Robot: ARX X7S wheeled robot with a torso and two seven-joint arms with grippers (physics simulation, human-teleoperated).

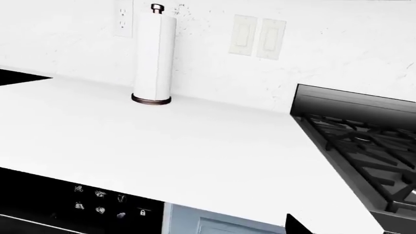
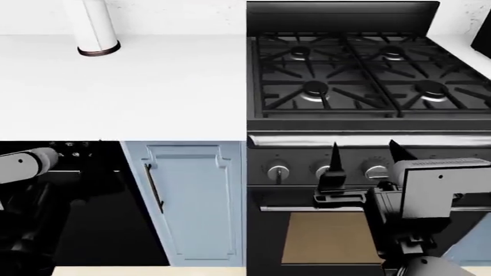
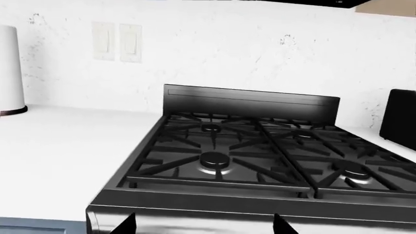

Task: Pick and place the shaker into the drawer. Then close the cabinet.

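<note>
White counter [image 2: 153, 86] lies bare; right gripper [image 2: 364, 167] hangs open-jawed before stove [image 2: 360, 80].

Bright, even, sharp; overexposed white counter [image 2: 123, 86].

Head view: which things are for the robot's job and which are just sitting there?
For the job: right gripper, open. Shaker and drawer are not in view.
Just sitting there: paper towel roll, stove, blue cabinet door.
</note>
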